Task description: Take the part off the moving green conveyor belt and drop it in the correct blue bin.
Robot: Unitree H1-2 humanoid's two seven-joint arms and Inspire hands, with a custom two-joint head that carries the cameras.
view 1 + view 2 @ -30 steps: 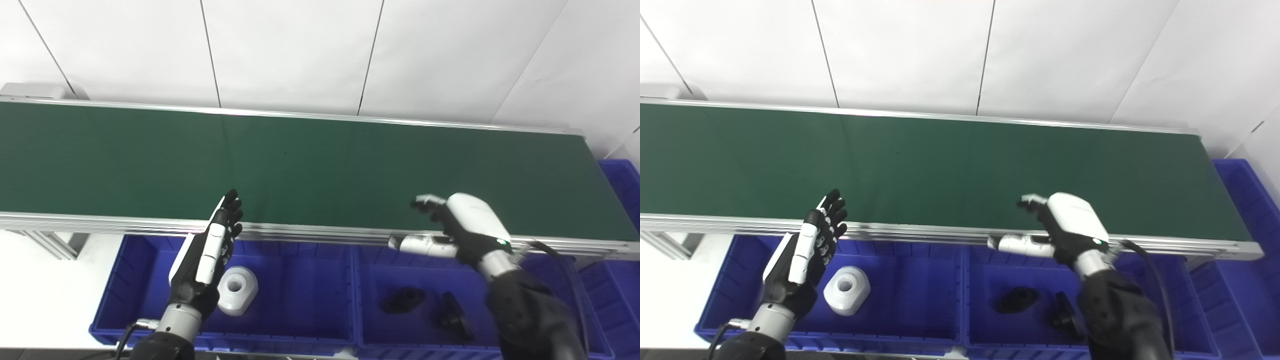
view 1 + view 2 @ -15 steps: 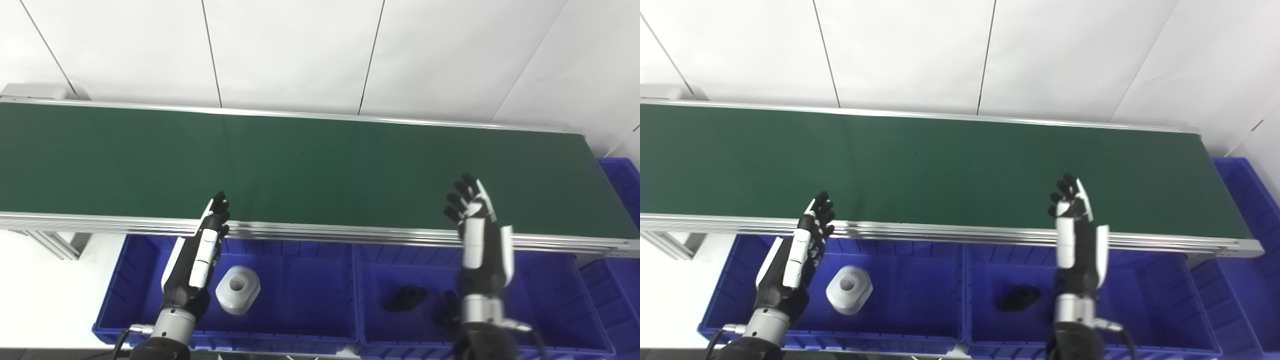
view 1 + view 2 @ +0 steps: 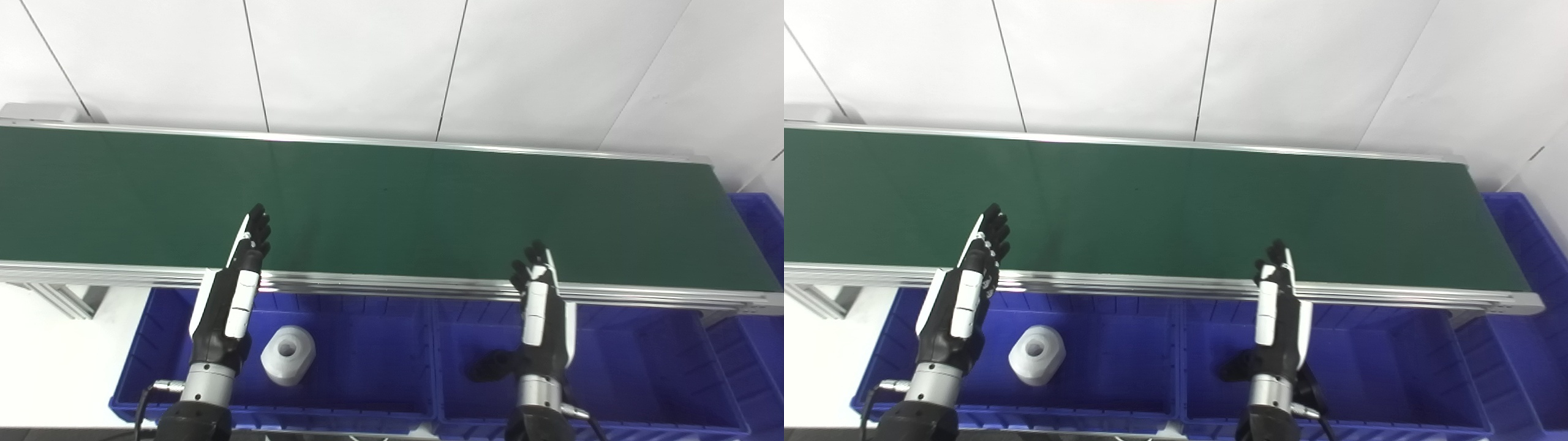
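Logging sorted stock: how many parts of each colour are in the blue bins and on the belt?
White part: 1, in the left blue bin
Black parts: 2 in view, in the middle blue bin; the right hand hides some of that bin
On the green belt: 0
Total: 3 in view

I see a matt green belt [image 3: 392, 208] edged by shiny metal rails [image 3: 392, 285]. The blue bins [image 3: 367, 361] look like smooth plastic, the white part [image 3: 288, 355] like matt plastic. Both hands [image 3: 236, 294] [image 3: 542, 306] wear glossy white and black shells.
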